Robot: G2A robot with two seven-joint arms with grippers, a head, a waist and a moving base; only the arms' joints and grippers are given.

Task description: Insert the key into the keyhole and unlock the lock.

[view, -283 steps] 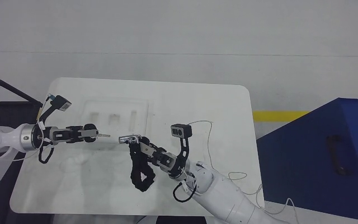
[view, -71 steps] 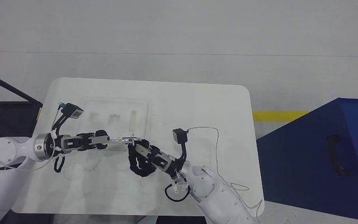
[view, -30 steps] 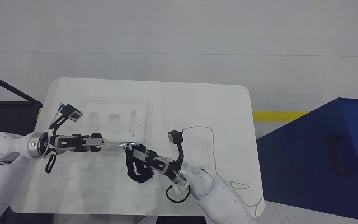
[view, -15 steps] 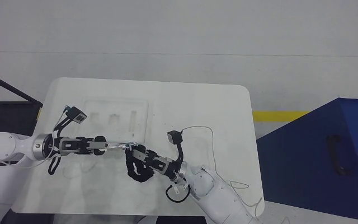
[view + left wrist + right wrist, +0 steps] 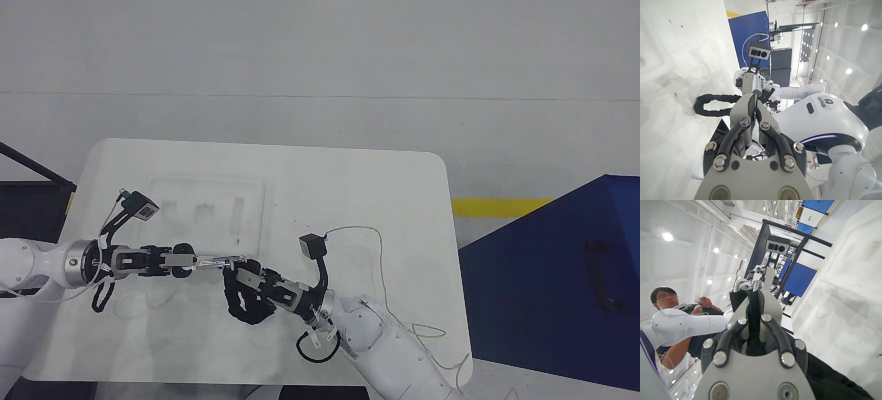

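My left gripper [image 5: 188, 262] [image 5: 752, 99] is shut on a thin metal key [image 5: 753, 103] [image 5: 208, 262], whose blade points at the silver lock [image 5: 755, 85] [image 5: 232, 265]. The key's tip sits at the keyhole on the lock's end face; how deep it goes I cannot tell. My right gripper [image 5: 248, 274] [image 5: 753, 293] is shut on the lock's black fabric-covered cable [image 5: 753, 308], just behind the lock body [image 5: 747, 285]. The rest of the cable hangs in a loop [image 5: 238, 305] [image 5: 715, 106] down to the white table [image 5: 380, 200].
A shallow white tray [image 5: 262, 215] with several compartments lies behind the grippers on the table. The table's front edge runs close below the arms. A blue box [image 5: 560, 290] stands on the floor to the right, off the table.
Earlier a gap lay between key and lock. Both grippers have closed in on each other, the right one sinking as well, and the key tip now meets the lock. Hardly anything moved in the last half second.
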